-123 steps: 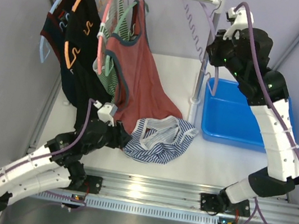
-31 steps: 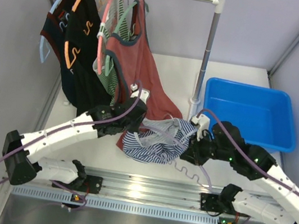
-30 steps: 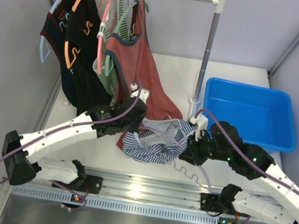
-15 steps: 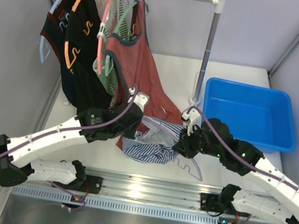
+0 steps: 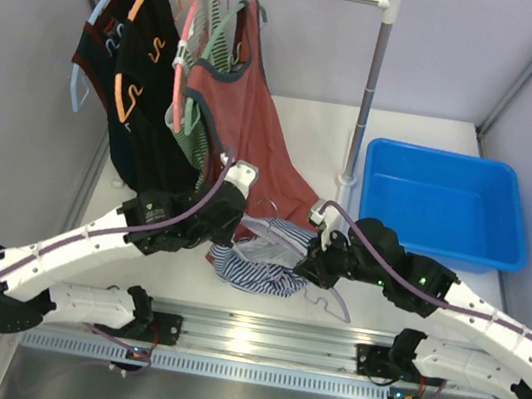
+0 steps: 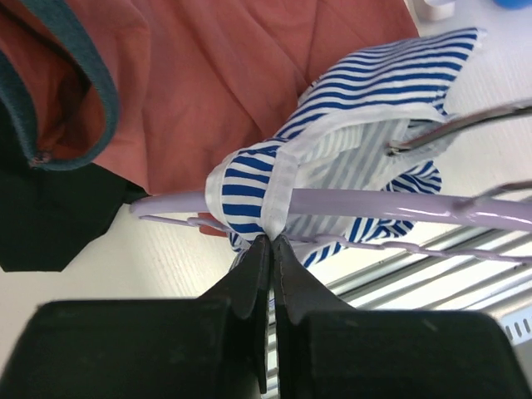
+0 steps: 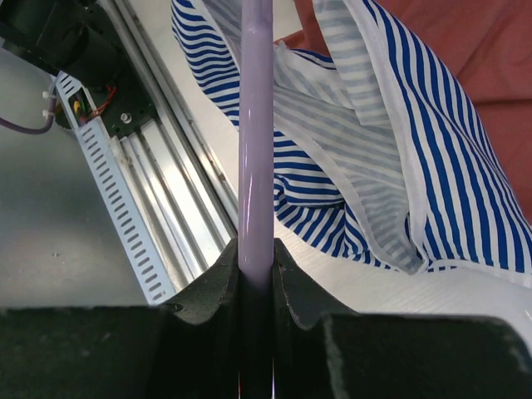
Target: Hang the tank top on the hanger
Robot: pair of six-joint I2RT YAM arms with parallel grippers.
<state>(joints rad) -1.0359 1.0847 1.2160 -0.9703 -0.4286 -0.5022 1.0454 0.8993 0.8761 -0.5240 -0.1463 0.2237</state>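
Blue bin (image 5: 445, 203) | left fingers (image 6: 248, 278) pinch tank top (image 6: 374, 83) | right fingers (image 7: 218, 283) clamp hanger (image 7: 255, 125)

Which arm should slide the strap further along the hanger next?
Left, likely: the left hand pinches the tank top strap looped over the hanger, while the right hand is clamped on the hanger, steadying it.

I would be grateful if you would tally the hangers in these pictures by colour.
pale blue hanger: 1
orange hanger: 1
pink hanger: 1
lilac hanger: 1
green hanger: 1
Total: 5 in view; others may be hidden under cloth.
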